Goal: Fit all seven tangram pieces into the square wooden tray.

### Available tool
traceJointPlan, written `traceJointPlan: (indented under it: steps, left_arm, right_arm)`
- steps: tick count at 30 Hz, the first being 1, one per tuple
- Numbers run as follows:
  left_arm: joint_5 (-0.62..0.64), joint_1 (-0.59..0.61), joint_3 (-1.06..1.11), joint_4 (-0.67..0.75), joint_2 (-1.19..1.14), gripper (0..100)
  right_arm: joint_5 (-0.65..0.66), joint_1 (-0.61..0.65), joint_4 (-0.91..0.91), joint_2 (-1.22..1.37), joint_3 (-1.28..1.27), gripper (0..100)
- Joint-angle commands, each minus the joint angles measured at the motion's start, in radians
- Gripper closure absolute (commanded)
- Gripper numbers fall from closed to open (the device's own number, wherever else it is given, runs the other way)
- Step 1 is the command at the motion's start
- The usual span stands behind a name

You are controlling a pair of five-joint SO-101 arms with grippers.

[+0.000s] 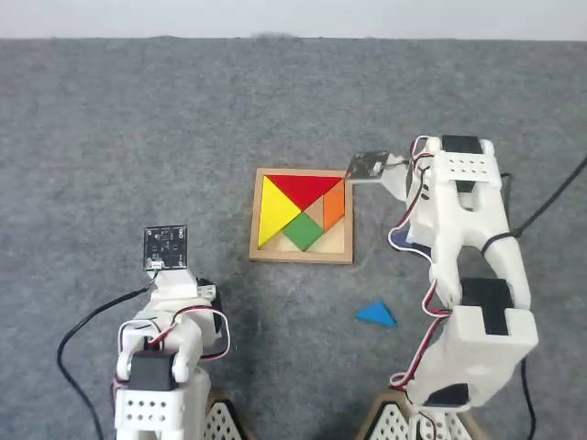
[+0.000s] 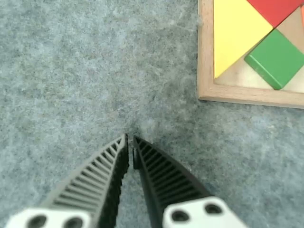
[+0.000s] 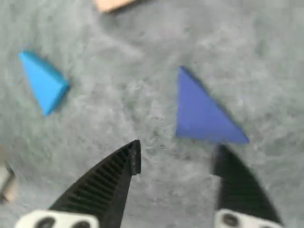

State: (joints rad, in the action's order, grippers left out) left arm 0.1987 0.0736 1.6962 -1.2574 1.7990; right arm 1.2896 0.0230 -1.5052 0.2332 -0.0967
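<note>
Lying on grey carpet (image 1: 138,137) beside the square wooden tray (image 1: 302,258), a dark blue triangular piece (image 3: 202,114) was overhung by the right gripper (image 3: 178,147), jaws spread and empty. A light blue triangular piece (image 1: 375,313) was seen off the tray's corner. The left gripper (image 2: 130,138) was clenched on nothing near the tray.

The cloth (image 1: 138,119) on the table is grey and looks like felt, matt and fuzzy, with a rough nap. The tray (image 2: 205,52) is pale bare wood, matt, with a fine grain. The yellow piece (image 2: 237,33) and the green piece (image 2: 275,59) look like painted wood, smooth with a soft sheen. The light blue triangle (image 3: 45,85) and the dark blue triangle (image 3: 202,114) look smooth and matt. My left gripper (image 2: 130,138) and my right gripper (image 3: 178,149) have fingers of black matt plastic, ribbed, on smooth white plastic bases.
</note>
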Motion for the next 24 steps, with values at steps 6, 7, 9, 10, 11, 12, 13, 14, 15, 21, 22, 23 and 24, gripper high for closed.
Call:
traceJointPlan:
  steps: [6,7,9,10,11,12,13,14,15,21,22,23,24]
  left_arm:
    - [-0.015,0.006,-0.013,-0.005,0.02,99]
    - [-0.015,0.006,-0.013,-0.005,0.02,99]
    - [-0.015,0.006,-0.013,-0.005,0.02,99]
    - [-0.015,0.006,-0.013,-0.005,0.02,99]
    - [-0.015,0.006,-0.013,-0.005,0.02,99]
    - [-0.015,0.006,-0.013,-0.005,0.02,99]
    - [-0.015,0.006,-0.013,-0.005,0.02,99]
    - [-0.015,0.006,-0.013,-0.005,0.02,99]
    - [-0.015,0.006,-0.013,-0.005,0.02,99]
    - [-0.015,0.006,-0.013,-0.005,0.02,99]
    - [-0.015,0.006,-0.013,-0.005,0.02,99]
    - [-0.015,0.006,-0.013,-0.005,0.02,99]
    - [-0.015,0.006,-0.013,-0.005,0.02,99]
  right_arm:
    - [0.264,-0.013,0.021,0.042,0.038,63.4]
    - [0.267,-0.013,0.045,0.061,0.038,63.4]
    - [0.272,-0.008,0.082,0.094,0.038,63.3]
    - [0.287,-0.007,0.093,0.111,0.038,63.3]
    - [0.305,-0.001,0.099,0.127,0.04,63.4]
    - [0.316,-0.001,0.105,0.14,0.041,63.4]
    - [0.321,-0.001,0.116,0.148,0.041,63.4]
    - [0.324,-0.001,0.127,0.154,0.043,63.4]
    - [0.325,-0.001,0.134,0.157,0.043,63.4]
    - [0.359,-0.013,0.166,0.168,0.043,63.4]
    - [0.384,-0.025,0.166,0.168,0.041,63.4]
    - [0.407,-0.038,0.166,0.168,0.041,63.4]
    - [0.427,-0.051,0.166,0.168,0.041,63.4]
